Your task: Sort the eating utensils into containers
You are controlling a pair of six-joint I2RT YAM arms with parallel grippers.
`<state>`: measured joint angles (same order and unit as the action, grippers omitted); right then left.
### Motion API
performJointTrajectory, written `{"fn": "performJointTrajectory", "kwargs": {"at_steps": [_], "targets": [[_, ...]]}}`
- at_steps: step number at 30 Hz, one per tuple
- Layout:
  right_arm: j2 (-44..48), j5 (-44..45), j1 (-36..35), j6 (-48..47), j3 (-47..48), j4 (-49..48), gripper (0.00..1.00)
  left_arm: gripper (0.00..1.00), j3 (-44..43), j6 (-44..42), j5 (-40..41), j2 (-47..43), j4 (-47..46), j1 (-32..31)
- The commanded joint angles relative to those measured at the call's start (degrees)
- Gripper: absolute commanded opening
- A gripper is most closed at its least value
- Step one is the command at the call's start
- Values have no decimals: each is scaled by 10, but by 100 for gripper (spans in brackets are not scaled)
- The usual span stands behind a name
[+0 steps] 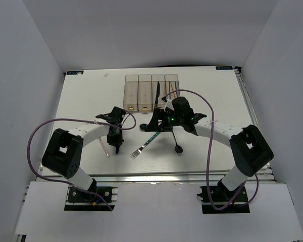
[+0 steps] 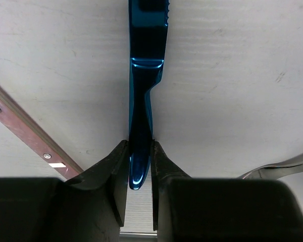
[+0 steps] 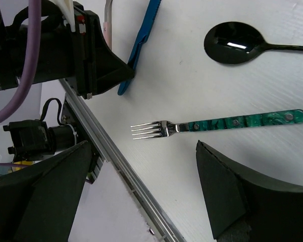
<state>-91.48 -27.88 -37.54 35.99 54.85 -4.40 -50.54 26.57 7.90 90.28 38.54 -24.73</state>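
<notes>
My left gripper (image 1: 115, 146) is shut on the handle end of a blue knife (image 2: 144, 91), low over the table; its tip end runs out of the top of the left wrist view, and it also shows in the right wrist view (image 3: 141, 40). My right gripper (image 3: 146, 201) is open and empty above a teal-handled fork (image 3: 227, 123), which lies on the table in the top view (image 1: 144, 145). A black spoon (image 1: 177, 145) lies to the fork's right. A pink-handled fork (image 1: 105, 147) lies left of the left gripper. The clear containers (image 1: 132, 92) stand in a row at the back.
A black knife (image 1: 156, 93) lies in the third bin, and thin chopsticks (image 1: 170, 94) in the fourth. The table's metal front rail (image 3: 121, 171) runs well in front of the right gripper. Purple cables loop beside both arms.
</notes>
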Motion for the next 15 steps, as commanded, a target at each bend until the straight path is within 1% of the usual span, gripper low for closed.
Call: {"fn": "performJointTrajectory", "kwargs": {"at_steps": [1,3,7,9,10,11,14,15], "targets": [[-5,10,-13,13,19,-33,88,0,11,9,-13,-12,-15,-2],[-5,13,-17,13,22,-26,88,0,12,8,-20,4,-9,-2],[3,26,-18,10,22,-13,88,1,0,12,5,30,20,-6],[9,34,-19,8,21,-3,88,11,-1,12,10,37,28,-6],[16,35,-18,8,20,-2,88,15,-1,13,11,39,30,-7],[19,41,-19,6,19,1,88,27,0,13,12,39,29,-7],[34,49,-18,2,19,11,88,40,2,15,16,39,31,-8],[38,50,-18,0,19,15,88,42,2,16,17,39,30,-8]]}}
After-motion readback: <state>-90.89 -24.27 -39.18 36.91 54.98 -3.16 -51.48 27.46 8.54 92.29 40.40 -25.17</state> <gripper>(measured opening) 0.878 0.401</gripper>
